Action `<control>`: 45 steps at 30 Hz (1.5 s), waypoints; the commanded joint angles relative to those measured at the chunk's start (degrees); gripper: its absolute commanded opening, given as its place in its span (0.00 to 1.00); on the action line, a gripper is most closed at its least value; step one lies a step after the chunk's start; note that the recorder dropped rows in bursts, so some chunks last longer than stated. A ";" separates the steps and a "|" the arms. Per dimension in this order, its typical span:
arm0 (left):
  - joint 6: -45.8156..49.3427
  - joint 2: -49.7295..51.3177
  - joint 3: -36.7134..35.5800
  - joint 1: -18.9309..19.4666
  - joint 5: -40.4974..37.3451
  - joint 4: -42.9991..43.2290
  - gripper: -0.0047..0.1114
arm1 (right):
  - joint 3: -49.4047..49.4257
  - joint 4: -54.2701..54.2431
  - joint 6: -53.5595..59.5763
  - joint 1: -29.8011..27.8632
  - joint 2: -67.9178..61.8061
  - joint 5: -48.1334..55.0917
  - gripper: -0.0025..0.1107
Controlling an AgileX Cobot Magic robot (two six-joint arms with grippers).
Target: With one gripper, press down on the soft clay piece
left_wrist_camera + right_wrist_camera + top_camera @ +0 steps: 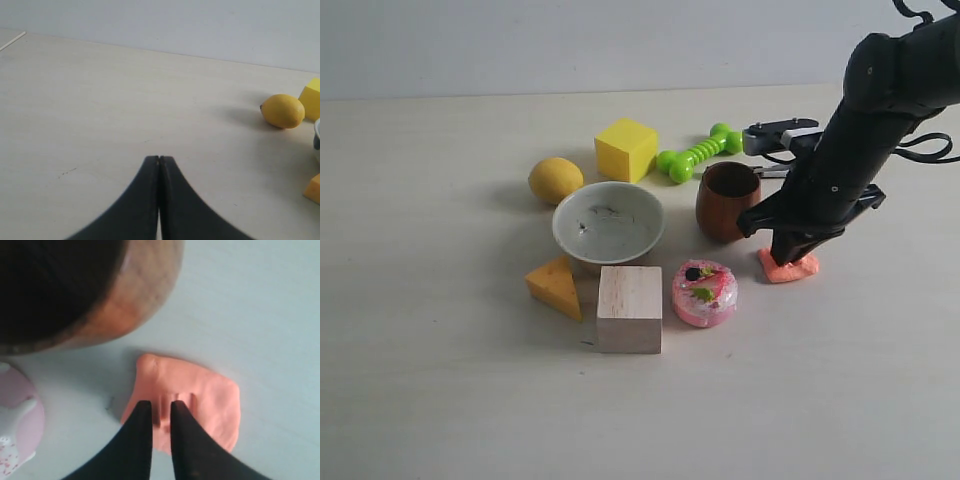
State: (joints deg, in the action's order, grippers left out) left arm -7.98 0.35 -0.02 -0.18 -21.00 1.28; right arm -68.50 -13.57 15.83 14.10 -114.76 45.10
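Note:
The soft clay piece (pixel 788 267) (pixel 197 400) is a flat salmon-orange lump lying on the table beside the wooden cup (pixel 727 199) (pixel 75 290). My right gripper (pixel 788 256) (pixel 158 405) points down onto it. Its dark fingertips (pixel 142 412) rest on the clay's surface a narrow gap apart, with nothing held between them. Shallow grooves mark the clay just ahead of the tips. My left gripper (pixel 159 159) is shut and empty above bare table. It lies outside the exterior view.
Left of the clay are a pink decorated cake toy (pixel 704 293), a wooden block (pixel 630 308), an orange cheese wedge (pixel 556 286) and a grey bowl (pixel 608 222). Behind them are a lemon (pixel 555 180) (pixel 282 111), a yellow cube (pixel 626 149) and a green dumbbell toy (pixel 699 153).

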 commanded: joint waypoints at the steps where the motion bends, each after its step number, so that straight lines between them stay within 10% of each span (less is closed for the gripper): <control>1: 0.35 -0.35 0.02 0.07 0.32 -0.16 0.04 | 0.15 -0.62 0.11 -0.07 3.09 0.68 0.06; 17: 0.35 -0.35 0.02 0.07 0.32 -0.16 0.04 | 27.31 -12.67 3.63 -0.07 44.92 -21.89 0.02; 45: 0.35 -0.35 0.02 0.07 0.32 -0.16 0.04 | 28.01 -2.93 -0.01 -0.07 101.36 -19.51 0.02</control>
State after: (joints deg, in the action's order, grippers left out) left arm -7.98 0.35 -0.02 -0.18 -21.00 1.28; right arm -40.92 -21.67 18.42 14.10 -15.24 23.40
